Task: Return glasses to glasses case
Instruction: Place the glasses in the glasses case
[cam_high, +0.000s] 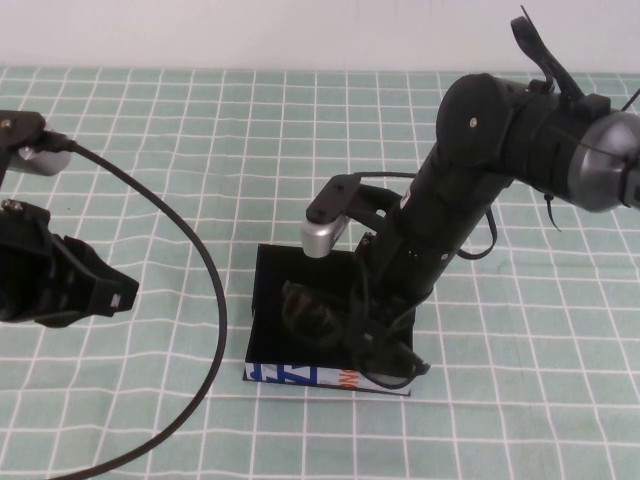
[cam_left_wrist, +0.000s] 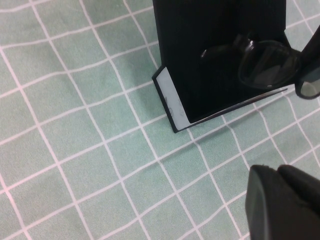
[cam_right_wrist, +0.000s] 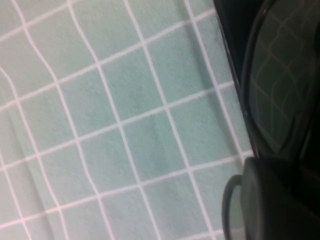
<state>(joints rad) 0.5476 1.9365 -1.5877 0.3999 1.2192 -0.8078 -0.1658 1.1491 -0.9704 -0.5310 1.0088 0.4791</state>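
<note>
The glasses case (cam_high: 278, 278) lies open at the table's middle, its white printed side facing me. The black glasses (cam_high: 312, 318) hang low over the open case, tilted, one lens glossy. My right gripper (cam_high: 385, 345) reaches down over the case's right half and is shut on the glasses' middle. In the right wrist view a lens (cam_right_wrist: 275, 95) fills the space beside the finger (cam_right_wrist: 265, 200). The left wrist view shows the case (cam_left_wrist: 175, 107) with the glasses (cam_left_wrist: 267, 65) above its inside. My left gripper (cam_high: 112, 290) is shut and empty, far left of the case.
A green checked cloth (cam_high: 150, 150) covers the table. A black cable (cam_high: 205, 290) loops across the left side between the left arm and the case. The right arm's silver camera (cam_high: 325, 238) sits above the case's back edge.
</note>
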